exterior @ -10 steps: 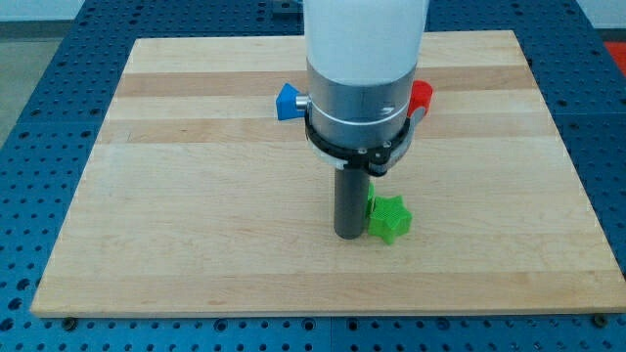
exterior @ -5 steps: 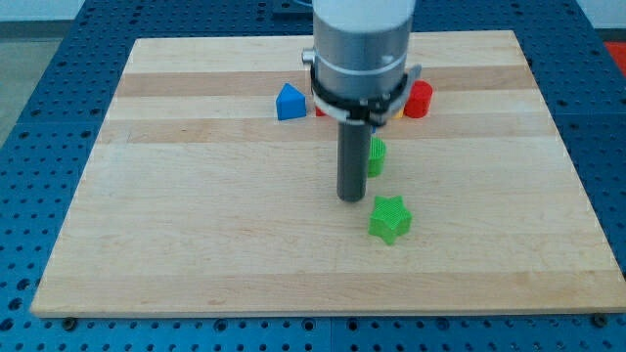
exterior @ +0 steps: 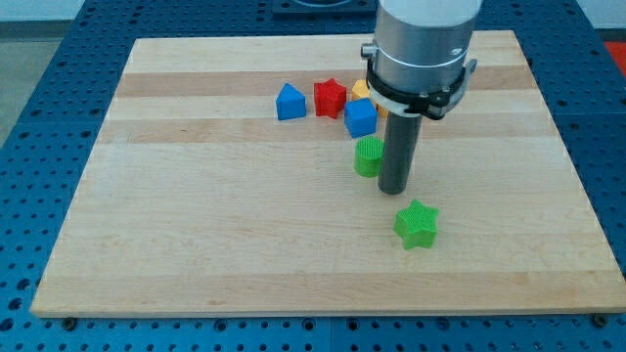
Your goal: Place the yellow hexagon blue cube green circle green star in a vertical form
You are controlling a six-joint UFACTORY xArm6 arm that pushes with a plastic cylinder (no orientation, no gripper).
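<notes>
Two green blocks flank my tip (exterior: 393,189): green circle (exterior: 368,156) just beside it toward the view's left, green star (exterior: 417,224) below-right. No hand shows.

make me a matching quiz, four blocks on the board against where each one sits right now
Things:
1. green star
2. green circle
3. blue cube
4. red star

Places:
A. just to the view's left of my tip
B. between the blue pointed block and the blue cube
C. nearest the view's bottom, below and right of my tip
D. directly above the green circle, beside the rod

Pairs: 1-C, 2-A, 3-D, 4-B
</notes>
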